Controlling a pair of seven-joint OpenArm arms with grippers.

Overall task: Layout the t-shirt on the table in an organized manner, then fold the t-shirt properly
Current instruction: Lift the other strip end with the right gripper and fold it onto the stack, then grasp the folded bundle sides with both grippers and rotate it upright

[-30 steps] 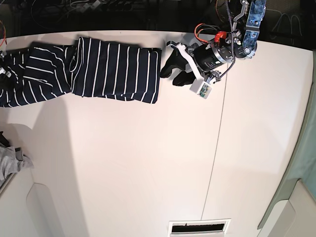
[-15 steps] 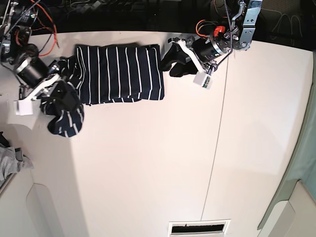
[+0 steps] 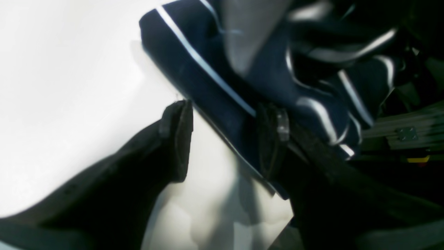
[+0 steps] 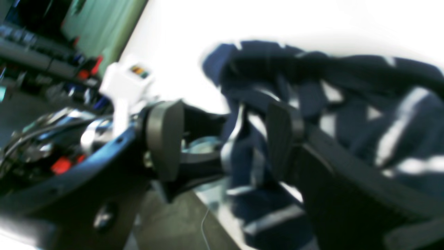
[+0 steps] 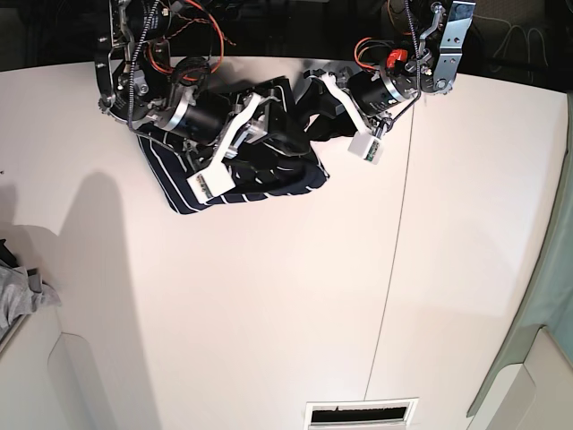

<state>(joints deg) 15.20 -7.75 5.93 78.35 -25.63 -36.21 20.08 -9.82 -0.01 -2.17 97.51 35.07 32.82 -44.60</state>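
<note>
The navy white-striped t-shirt (image 5: 269,179) lies bunched in a doubled-over heap at the back of the white table (image 5: 269,313). My right gripper (image 5: 269,112) is over the heap's right end, its jaws apart in the blurred right wrist view (image 4: 223,139), with loose striped fabric (image 4: 381,104) hanging between and beyond the pads. My left gripper (image 5: 309,112) sits just right of the heap, low over the table. In the left wrist view it is open (image 3: 225,125), and the shirt's folded edge (image 3: 222,86) runs between its fingers, lying against the right finger (image 3: 274,128).
A thin dark seam (image 5: 389,269) runs down the table right of centre. A small grey cloth (image 5: 18,291) lies at the left edge. There is a slotted vent (image 5: 363,412) at the front edge and a green curtain (image 5: 555,269) at the far right. Both grippers are close together.
My right arm swept from the far left to the right, carrying the shirt's left part over onto the rest, and its jaws have come apart. The left arm has barely moved.
</note>
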